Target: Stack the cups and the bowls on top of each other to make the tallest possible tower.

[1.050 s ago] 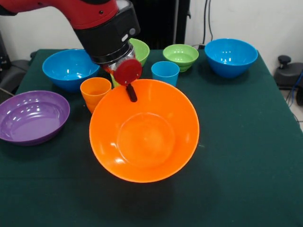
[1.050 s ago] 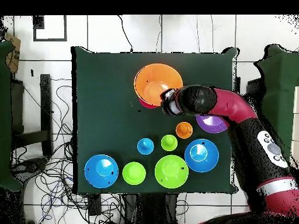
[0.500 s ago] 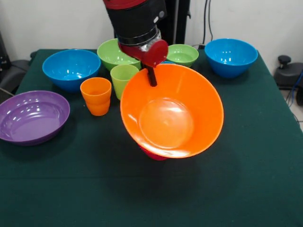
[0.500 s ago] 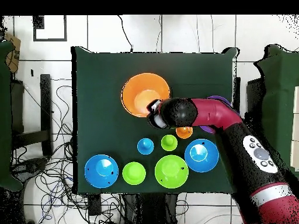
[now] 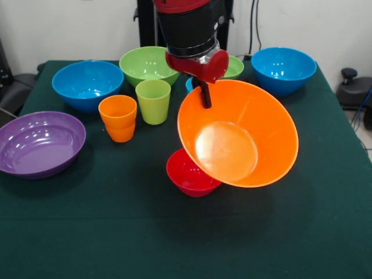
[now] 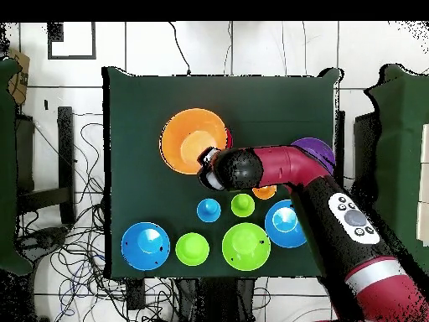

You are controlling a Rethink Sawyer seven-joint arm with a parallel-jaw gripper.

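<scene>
While tilted, orange bowl [image 5: 244, 139] hangs from gripper [image 5: 203, 96], above red bowl [image 5: 187, 173]

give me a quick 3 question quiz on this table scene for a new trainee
1. True or false: the big orange bowl sits flat on the table.
2. Which thing lies partly under the tilted orange bowl in the front view?
A. the purple bowl
B. the small red bowl
C. the orange cup
3. Fill in: the gripper holds the orange bowl by its ____.

Key
1. False: it is lifted and tilted.
2. B
3. rim
</scene>
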